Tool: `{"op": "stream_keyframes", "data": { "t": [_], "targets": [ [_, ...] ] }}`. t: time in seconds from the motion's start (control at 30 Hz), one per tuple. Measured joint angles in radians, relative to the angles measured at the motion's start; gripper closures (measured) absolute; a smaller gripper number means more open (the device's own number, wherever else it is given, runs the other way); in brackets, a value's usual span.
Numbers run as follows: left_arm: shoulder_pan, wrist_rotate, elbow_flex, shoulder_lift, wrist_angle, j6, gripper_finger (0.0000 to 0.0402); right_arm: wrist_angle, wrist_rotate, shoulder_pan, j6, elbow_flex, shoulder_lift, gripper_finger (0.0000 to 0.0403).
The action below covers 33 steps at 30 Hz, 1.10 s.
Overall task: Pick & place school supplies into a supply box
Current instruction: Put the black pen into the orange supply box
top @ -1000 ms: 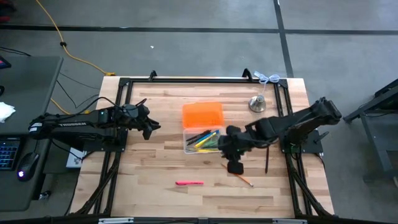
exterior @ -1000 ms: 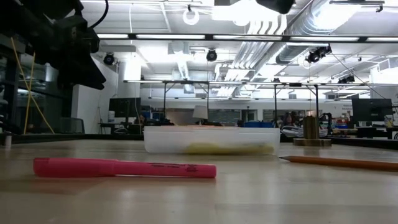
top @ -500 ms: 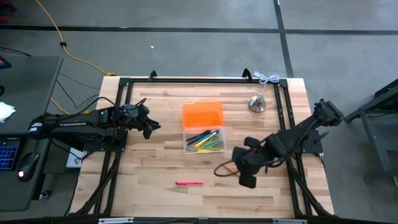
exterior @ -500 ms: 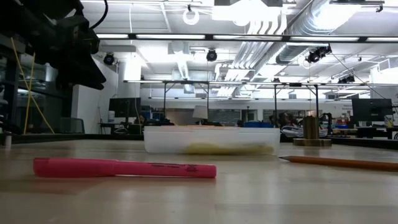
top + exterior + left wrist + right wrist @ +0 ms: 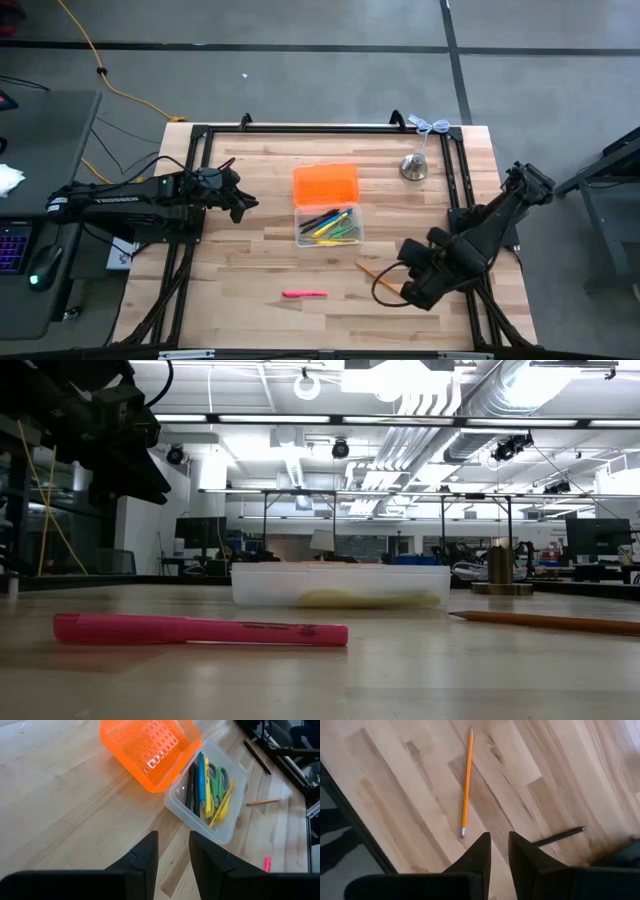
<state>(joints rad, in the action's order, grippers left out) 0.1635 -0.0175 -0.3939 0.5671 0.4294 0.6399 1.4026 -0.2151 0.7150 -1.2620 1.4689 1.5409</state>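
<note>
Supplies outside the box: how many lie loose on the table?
3: pink marker near the front edge; orange pencil and black pen by the right gripper. More may be hidden.

Silver bell (image 5: 414,167) on wooden table (image 5: 250,270)

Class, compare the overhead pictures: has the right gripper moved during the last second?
Yes. In the high view the right gripper has swung away from the supply box, toward the table's near right corner, and now sits past the orange pencil.
</note>
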Motion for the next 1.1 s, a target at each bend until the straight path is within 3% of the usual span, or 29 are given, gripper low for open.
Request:
{"op": "stream_keyframes", "data": {
  "t": [0.33,0.73,1.1],
  "targets": [
    [0.000,0.000,0.000,0.000,0.000,-0.019,0.0261,0.101,-0.066,0.002,-0.250,0.000,-0.071,0.0361],
    [0.000,0.008,0.000,0.000,0.000,-0.033,0.0261,0.151,0.000,-0.131,-0.340,-0.011,-0.100,0.0359],
    [0.000,0.009,0.000,0.000,0.000,-0.033,0.0261,0.096,0.126,-0.165,-0.521,-0.249,-0.193,0.0359]
  ]
}}
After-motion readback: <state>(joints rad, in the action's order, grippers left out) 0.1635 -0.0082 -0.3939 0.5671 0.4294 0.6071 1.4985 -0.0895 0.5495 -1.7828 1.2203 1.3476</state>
